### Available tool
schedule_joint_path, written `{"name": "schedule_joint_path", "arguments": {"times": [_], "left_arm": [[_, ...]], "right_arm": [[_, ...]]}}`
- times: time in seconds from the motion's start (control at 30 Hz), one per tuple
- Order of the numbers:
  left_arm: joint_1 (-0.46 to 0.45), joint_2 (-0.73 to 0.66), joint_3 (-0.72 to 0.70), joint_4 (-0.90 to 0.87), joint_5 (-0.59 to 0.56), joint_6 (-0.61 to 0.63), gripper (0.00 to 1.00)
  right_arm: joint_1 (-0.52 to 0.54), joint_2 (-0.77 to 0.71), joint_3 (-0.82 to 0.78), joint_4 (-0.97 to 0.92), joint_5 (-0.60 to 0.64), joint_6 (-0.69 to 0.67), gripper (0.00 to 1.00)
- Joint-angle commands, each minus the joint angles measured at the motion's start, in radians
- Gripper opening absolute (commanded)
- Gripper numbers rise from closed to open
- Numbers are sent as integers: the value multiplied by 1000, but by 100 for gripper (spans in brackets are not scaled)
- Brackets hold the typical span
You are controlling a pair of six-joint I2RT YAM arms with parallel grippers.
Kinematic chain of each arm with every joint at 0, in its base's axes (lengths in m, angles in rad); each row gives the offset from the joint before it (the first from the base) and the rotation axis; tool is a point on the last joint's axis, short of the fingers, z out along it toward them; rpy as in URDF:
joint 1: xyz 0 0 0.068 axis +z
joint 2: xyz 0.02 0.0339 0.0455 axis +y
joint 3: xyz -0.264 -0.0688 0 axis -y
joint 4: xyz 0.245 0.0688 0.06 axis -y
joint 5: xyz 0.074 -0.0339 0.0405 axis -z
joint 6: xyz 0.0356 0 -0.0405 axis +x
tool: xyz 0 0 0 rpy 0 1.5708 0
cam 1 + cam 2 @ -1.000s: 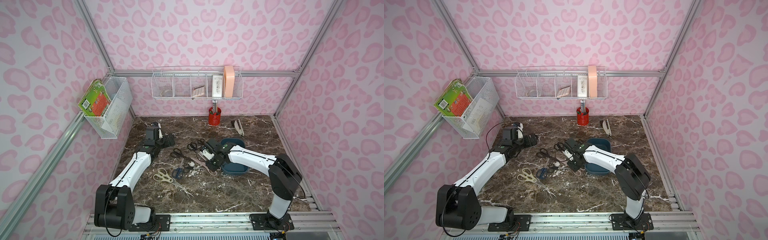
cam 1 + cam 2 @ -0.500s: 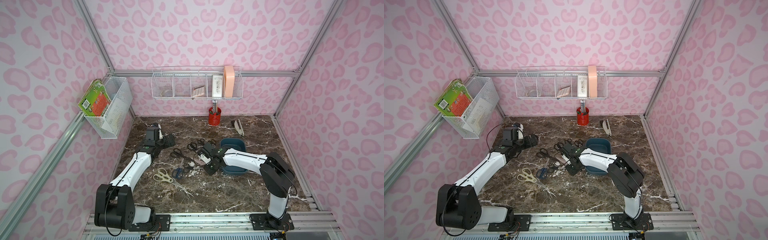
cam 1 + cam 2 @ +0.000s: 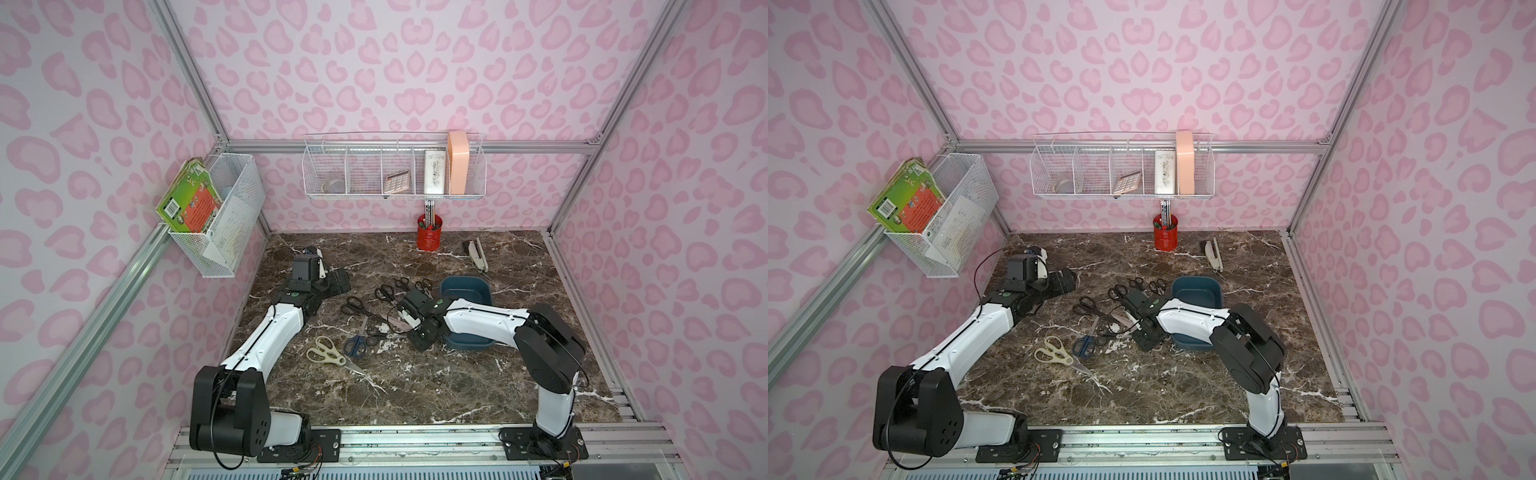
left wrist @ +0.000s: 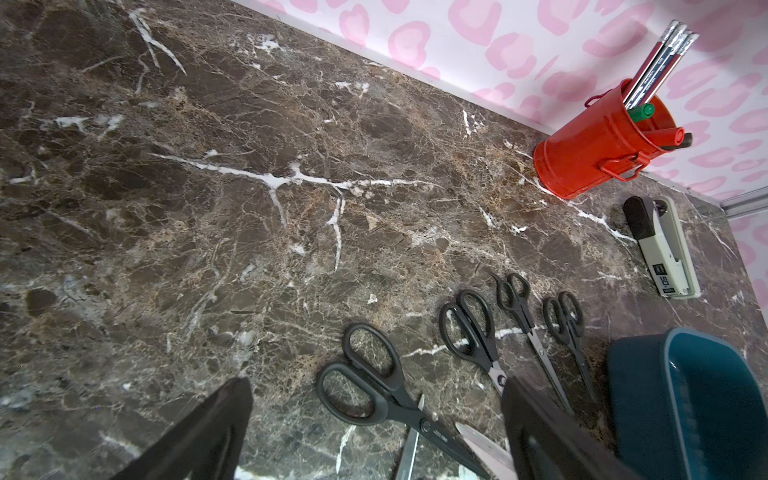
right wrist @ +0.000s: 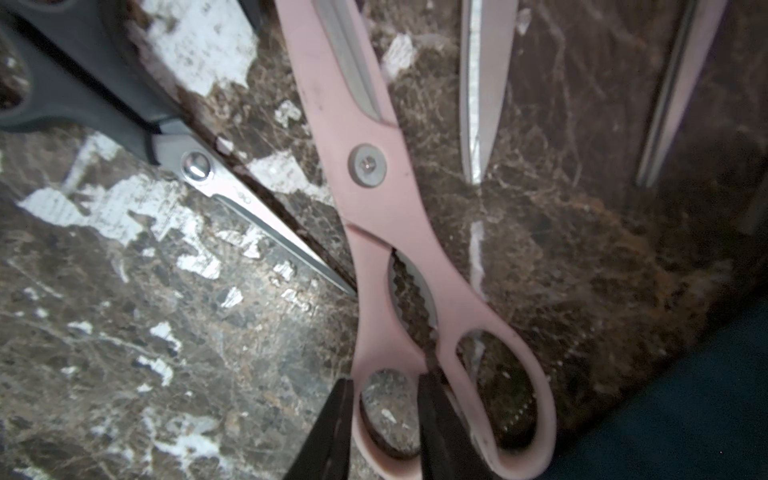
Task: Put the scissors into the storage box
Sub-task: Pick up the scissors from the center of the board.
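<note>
Several scissors lie in the middle of the marble table: black-handled pairs (image 3: 353, 305) (image 4: 361, 374), a navy pair (image 3: 355, 345) and cream shears (image 3: 326, 355). The pale pink scissors (image 5: 374, 166) (image 3: 398, 323) lie just left of the teal storage box (image 3: 465, 286) (image 3: 1196, 282) (image 4: 685, 395). My right gripper (image 5: 386, 415) (image 3: 420, 337) points down at them, its fingers (image 5: 332, 424) partly open at the smaller handle loop. The pair still rests on the table. My left gripper (image 4: 376, 382) (image 3: 336, 282) hovers open, left of the black pairs, holding nothing.
A red pen cup (image 3: 429, 232) (image 4: 598, 153) and a white-grey stapler (image 3: 476, 255) (image 4: 665, 253) stand near the back wall. Wire baskets (image 3: 392, 170) (image 3: 220, 216) hang on the back and left walls. A black-handled pair's blade (image 5: 249, 208) lies against the pink pair.
My right gripper moved left, away from the box, came down over the pink scissors and narrowed its jaws onto the handle loop. The left arm stayed still.
</note>
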Motion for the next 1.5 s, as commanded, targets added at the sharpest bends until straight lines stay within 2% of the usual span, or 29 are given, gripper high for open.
{"name": "schedule_joint_path", "arguments": {"times": [0.0, 0.6, 0.73, 1.0, 1.13, 1.47], "left_arm": [[1, -2, 1, 2, -8, -4, 99], [1, -22, -3, -2, -14, -7, 99], [2, -25, -3, -2, -16, -6, 99], [2, -29, -3, -2, -14, -9, 99], [1, -30, -3, -2, -18, -7, 99], [1, -32, -3, -8, -28, -5, 99]], "right_arm": [[14, 0, -5, -11, -15, 27, 29], [48, 11, -30, -12, 31, 64, 30], [48, 20, -29, -6, 30, 67, 27], [50, 19, -36, 1, 36, 57, 12], [50, 15, -31, -2, 33, 51, 0], [45, -26, 81, -64, 28, 65, 0]]}}
